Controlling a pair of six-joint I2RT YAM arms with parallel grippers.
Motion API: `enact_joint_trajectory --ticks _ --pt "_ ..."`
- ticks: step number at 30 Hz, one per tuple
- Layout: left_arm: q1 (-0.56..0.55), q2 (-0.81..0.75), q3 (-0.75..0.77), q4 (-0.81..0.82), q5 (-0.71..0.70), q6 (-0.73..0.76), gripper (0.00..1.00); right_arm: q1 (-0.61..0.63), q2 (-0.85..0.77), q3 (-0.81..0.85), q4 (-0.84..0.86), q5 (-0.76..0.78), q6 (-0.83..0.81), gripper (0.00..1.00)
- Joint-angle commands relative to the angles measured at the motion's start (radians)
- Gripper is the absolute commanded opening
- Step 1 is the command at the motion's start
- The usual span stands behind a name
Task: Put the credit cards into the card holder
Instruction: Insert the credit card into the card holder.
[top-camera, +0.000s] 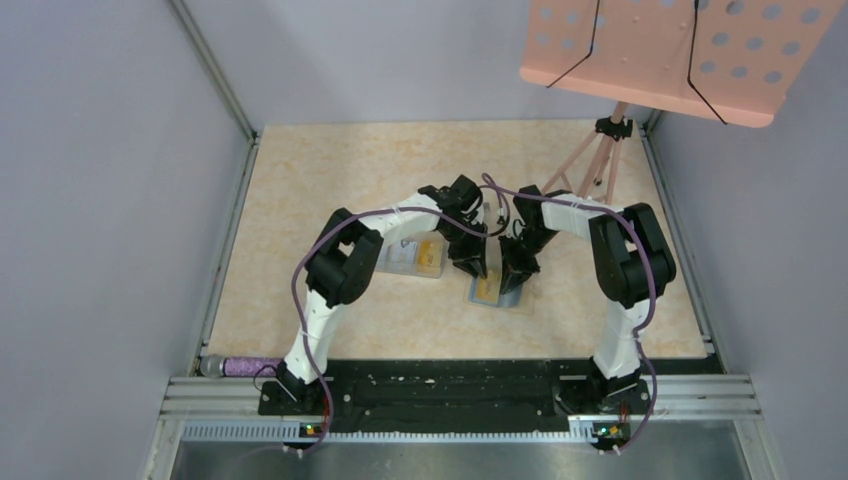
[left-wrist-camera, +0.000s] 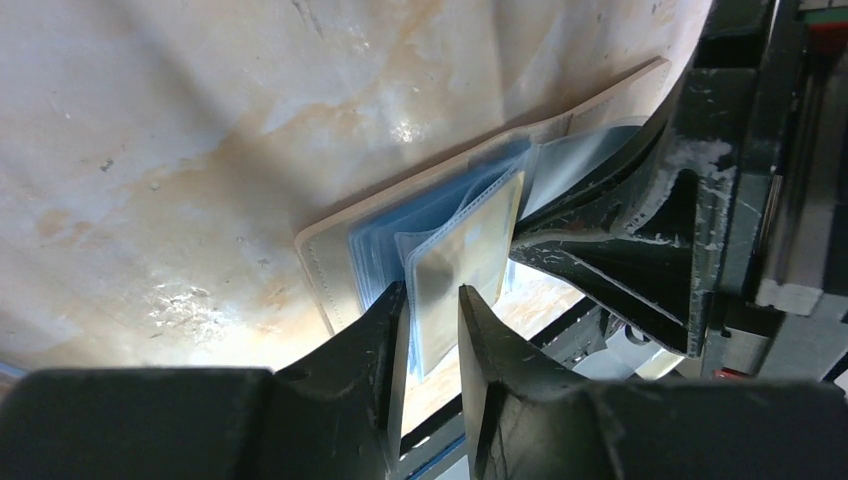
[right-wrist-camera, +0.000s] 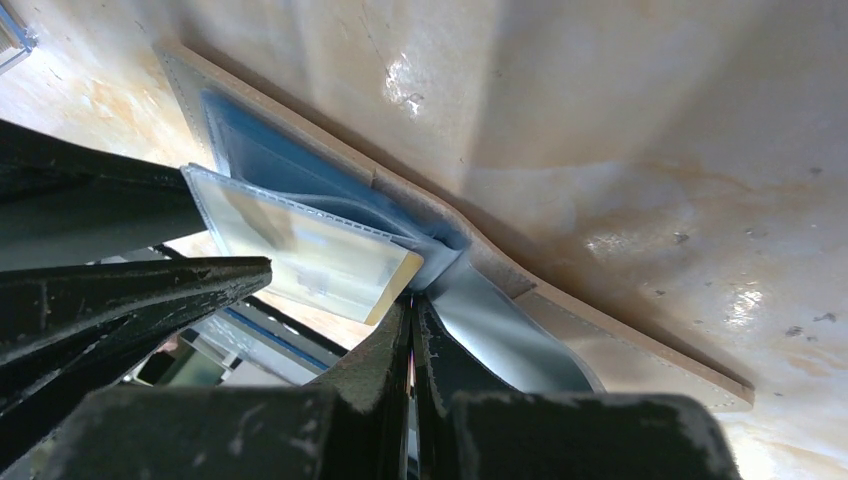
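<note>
The tan card holder (top-camera: 488, 293) lies open on the table, with its blue-grey lining and clear sleeves fanned up (left-wrist-camera: 330, 262) (right-wrist-camera: 620, 345). A card with a yellow-orange edge (right-wrist-camera: 320, 258) sits in one raised sleeve (left-wrist-camera: 470, 250). My left gripper (left-wrist-camera: 432, 300) (top-camera: 468, 262) is open, with its fingers on either side of that sleeve. My right gripper (right-wrist-camera: 410, 300) (top-camera: 517, 270) is shut on a thin sleeve at the holder's fold. Cards, silvery-grey (top-camera: 398, 256) and yellow-orange (top-camera: 431, 256), lie to the left under my left arm.
A pink perforated music stand (top-camera: 680, 50) on a tripod (top-camera: 590, 165) stands at the back right. A purple glittery tube lies at the front left edge. Grey walls enclose the table on three sides.
</note>
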Motion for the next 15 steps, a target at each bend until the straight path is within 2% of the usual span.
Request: enact_joint_trajectory --ticks 1,11,14,15 --pt "-0.014 -0.058 0.054 -0.039 -0.018 0.028 0.29 0.012 0.025 -0.015 0.016 0.009 -0.006 0.00" --pt "-0.022 -0.076 0.079 -0.061 -0.037 0.042 0.19 0.013 0.024 -0.006 0.012 0.007 -0.007 0.00" --pt "-0.022 -0.078 0.084 -0.061 -0.032 0.039 0.11 0.012 0.019 0.008 0.007 0.010 -0.008 0.00" --pt "-0.022 -0.077 0.085 -0.062 -0.032 0.040 0.03 0.013 0.016 0.014 0.007 0.009 -0.007 0.00"
